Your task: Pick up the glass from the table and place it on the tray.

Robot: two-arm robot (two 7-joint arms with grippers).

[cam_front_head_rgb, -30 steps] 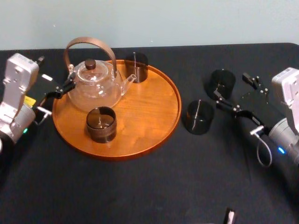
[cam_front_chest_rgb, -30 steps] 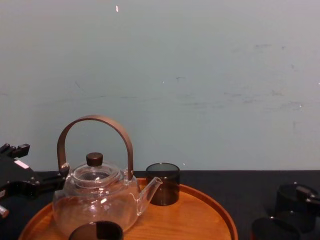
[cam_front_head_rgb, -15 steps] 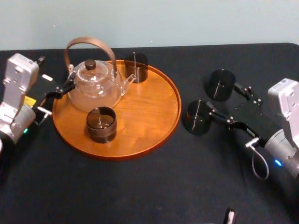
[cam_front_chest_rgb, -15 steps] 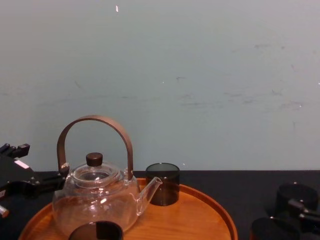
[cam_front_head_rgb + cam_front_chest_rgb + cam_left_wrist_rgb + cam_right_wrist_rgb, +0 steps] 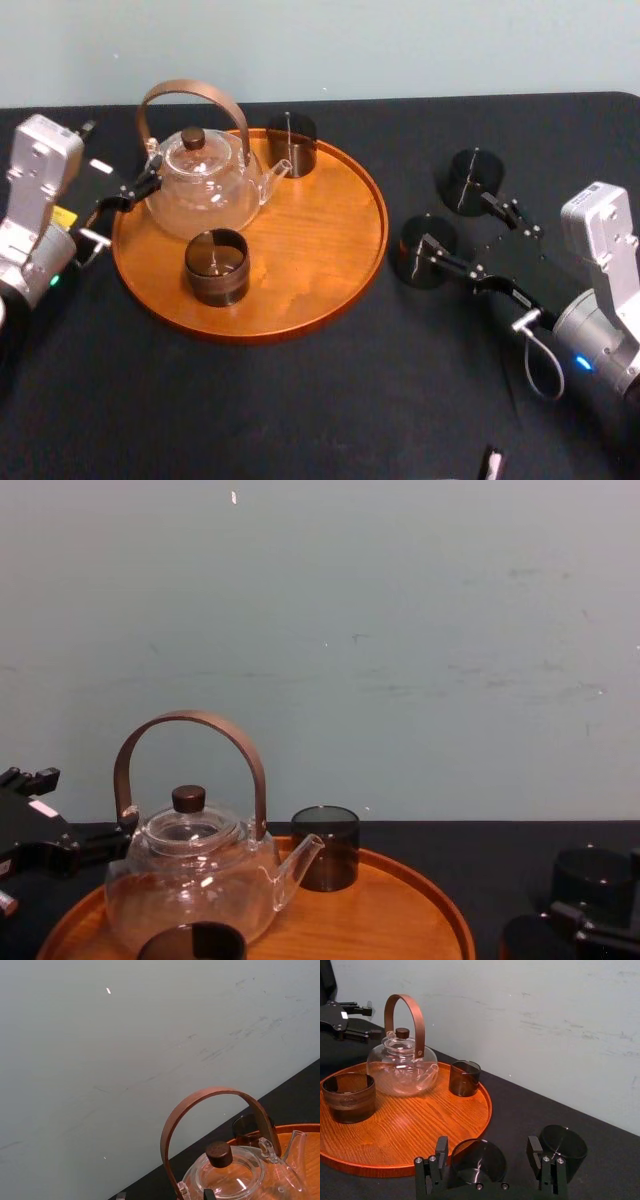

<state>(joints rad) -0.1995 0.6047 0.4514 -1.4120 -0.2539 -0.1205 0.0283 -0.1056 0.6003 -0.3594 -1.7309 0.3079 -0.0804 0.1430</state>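
Note:
Two dark smoky glasses stand on the black table (image 5: pixel 300 400), right of the round wooden tray (image 5: pixel 330 260). The nearer glass (image 5: pixel 417 258) (image 5: pixel 477 1160) is closest to the tray's rim. My right gripper (image 5: pixel 457 221) (image 5: pixel 487 1147) is open and low over the table, and this glass stands by one of its fingers (image 5: pixel 440 1152). The farther glass (image 5: pixel 472 180) (image 5: pixel 563 1142) stands just outside the other finger. My left gripper (image 5: pixel 120 160) is open and rests by the tray's left edge, beside the teapot.
On the tray stand a glass teapot (image 5: pixel 203 185) with a brown arched handle, a dark glass (image 5: pixel 290 143) at its back and a brown cup (image 5: pixel 216 266) at its front. The tray's front right is bare wood. A pale wall rises behind the table.
My right gripper has moved left and nearer, from beside the farther glass to beside the nearer glass. Both glasses and the left arm have stayed put.

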